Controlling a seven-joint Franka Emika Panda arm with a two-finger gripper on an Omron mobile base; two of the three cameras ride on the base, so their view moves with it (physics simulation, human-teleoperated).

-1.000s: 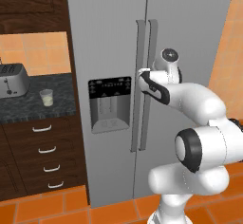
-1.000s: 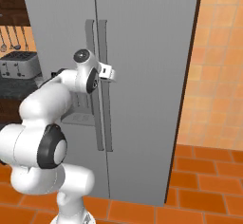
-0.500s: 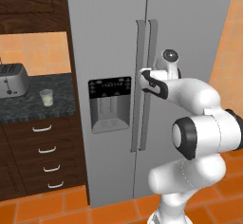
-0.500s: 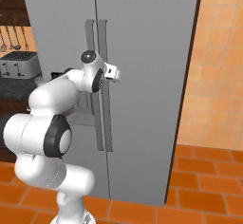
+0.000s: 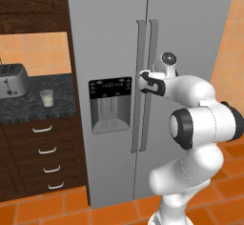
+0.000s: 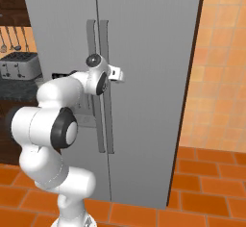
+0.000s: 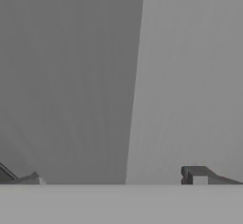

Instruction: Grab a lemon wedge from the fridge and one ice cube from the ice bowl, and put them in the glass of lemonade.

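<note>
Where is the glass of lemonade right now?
In the left base view, the glass of lemonade stands on the dark counter left of the fridge, just right of the toaster.

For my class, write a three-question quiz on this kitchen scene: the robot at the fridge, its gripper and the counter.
1. True or false: both doors of the fridge are shut.
2. The gripper is at: A) the drawers, B) the fridge handles, C) the toaster.
3. Fill in: on the counter the glass of lemonade stands to the ____ of the toaster in the left base view.

Key: 1 true; 2 B; 3 right.
</note>
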